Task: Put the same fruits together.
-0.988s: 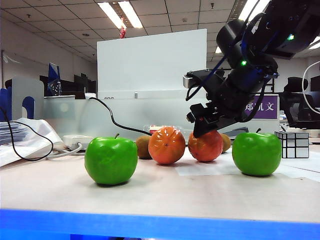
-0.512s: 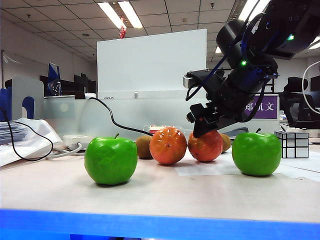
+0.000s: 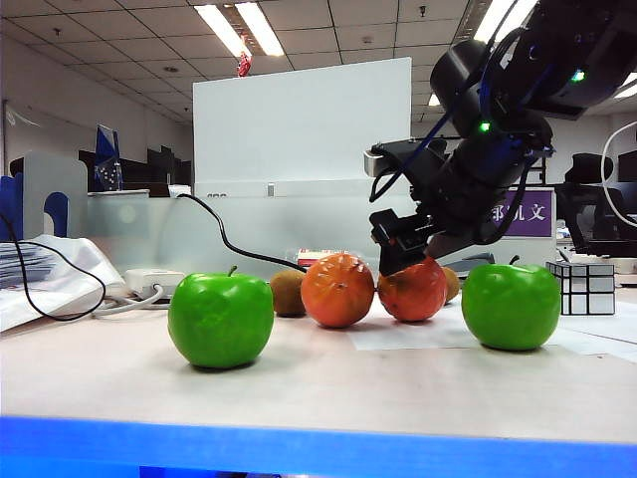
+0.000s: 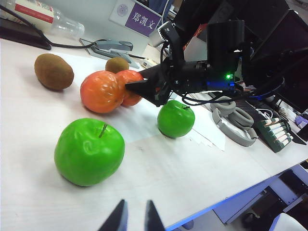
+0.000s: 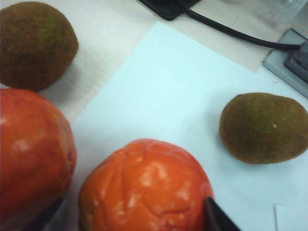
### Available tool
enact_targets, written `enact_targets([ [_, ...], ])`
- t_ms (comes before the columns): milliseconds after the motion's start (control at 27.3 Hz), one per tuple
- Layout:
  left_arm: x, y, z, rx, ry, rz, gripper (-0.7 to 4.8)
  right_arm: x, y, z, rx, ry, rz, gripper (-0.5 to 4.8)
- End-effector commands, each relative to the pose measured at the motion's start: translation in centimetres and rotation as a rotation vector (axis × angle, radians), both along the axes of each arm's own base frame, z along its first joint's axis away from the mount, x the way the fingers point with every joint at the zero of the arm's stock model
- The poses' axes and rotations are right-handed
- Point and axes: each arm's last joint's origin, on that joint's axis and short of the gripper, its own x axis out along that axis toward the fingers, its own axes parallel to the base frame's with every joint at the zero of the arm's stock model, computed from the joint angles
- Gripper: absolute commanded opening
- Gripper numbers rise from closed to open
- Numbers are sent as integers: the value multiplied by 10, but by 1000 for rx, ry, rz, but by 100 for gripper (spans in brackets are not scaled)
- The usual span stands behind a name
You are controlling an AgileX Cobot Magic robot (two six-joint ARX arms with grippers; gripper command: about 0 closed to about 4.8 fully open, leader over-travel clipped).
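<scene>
Item: my right gripper (image 3: pixel 403 261). It sat low over the table (image 3: pixel 318 383), behind the front row of fruit. My jaws stood spread to either side of the right orange fruit (image 5: pixel 144 187), one fingertip (image 5: pixel 214 214) just off one flank and the other in the narrow gap beside the left orange fruit (image 5: pixel 31 154). Whether the pads touched the skin, I could not tell; I judged the grip slack.

Item: the two orange fruits. They lay side by side, touching or nearly so, on the edge of a white sheet of paper (image 5: pixel 159 86).

Item: the left apple (image 3: pixel 221 319), far to the left and towards the front.

Item: the right apple (image 3: pixel 511 304), to the right, just past my right arm. The orange pair sat between the two apples, keeping them well apart.

Item: two kiwis (image 5: pixel 36 43) (image 5: pixel 264 127), behind the orange fruits; also part of the sorting.

Item: my left gripper (image 4: pixel 132 219). It was held high and back from the table, jaws nearly closed on nothing. The left apple lay closest in front of it.

Judgement: the oranges were as good as paired. The apples and kiwis remained. The right apple was nearest my right jaws, and round, so no axis to favour.
</scene>
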Motion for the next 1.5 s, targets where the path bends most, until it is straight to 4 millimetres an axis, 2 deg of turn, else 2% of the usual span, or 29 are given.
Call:
enact_targets([
  [37, 0, 0, 1, 5, -15, -6, 62, 2, 0, 5, 8, -37, -26, 444],
  [476, 0, 0, 1, 5, -15, -5, 62, 2, 0, 15, 27, -95, -38, 445],
  [952, 0, 0, 1, 11, -20, 17, 62, -5, -2, 64, 123, -281, -22, 445],
  [1061, 0, 0, 1, 11, -20, 17, 62, -2, 1, 75, 150, -299, 17, 477],
  [1318, 0, 1, 1, 12, -20, 23, 62, 8, 7, 107, 202, -377, 60, 479],
  [1501, 1, 1, 1, 12, -19, 37, 62, 15, 12, 117, 220, -381, 107, 479],
])
